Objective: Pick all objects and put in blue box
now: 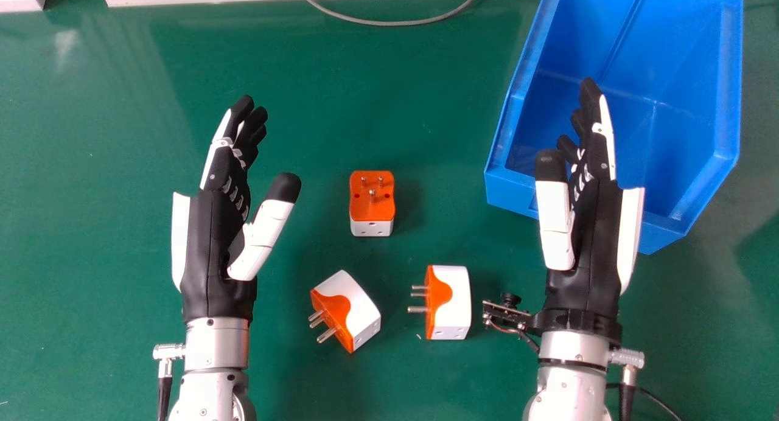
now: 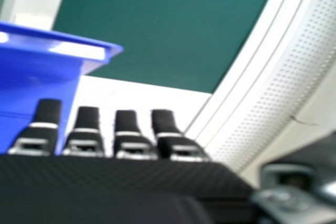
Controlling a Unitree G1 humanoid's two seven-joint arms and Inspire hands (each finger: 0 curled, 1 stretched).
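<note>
Held above the near part of the blue box [image 1: 517, 95], the right hand [image 1: 590, 226] is seen open, with its fingers spread and its thumb set apart from them. Between the two hands, three orange and white plugs are laid out on the green table [image 1: 109, 117]. The farthest plug [image 1: 372, 202] is rested with its orange face and metal pins pointed up. Nearer the robot, the left plug [image 1: 360, 305] is turned at a slant, its pins aimed left and towards the robot, while the right plug [image 1: 455, 302] is set straighter, its pins pointed left. All three are placed apart from one another, to the left of the box. Further left, the left hand [image 1: 213, 244] is also held open, its fingers loosely straightened and its thumb spread. Beside the right plug, a small camera [image 1: 508, 311] is fixed to the right wrist. At the table's far edge, a grey cable [image 1: 395, 23] is looped.
</note>
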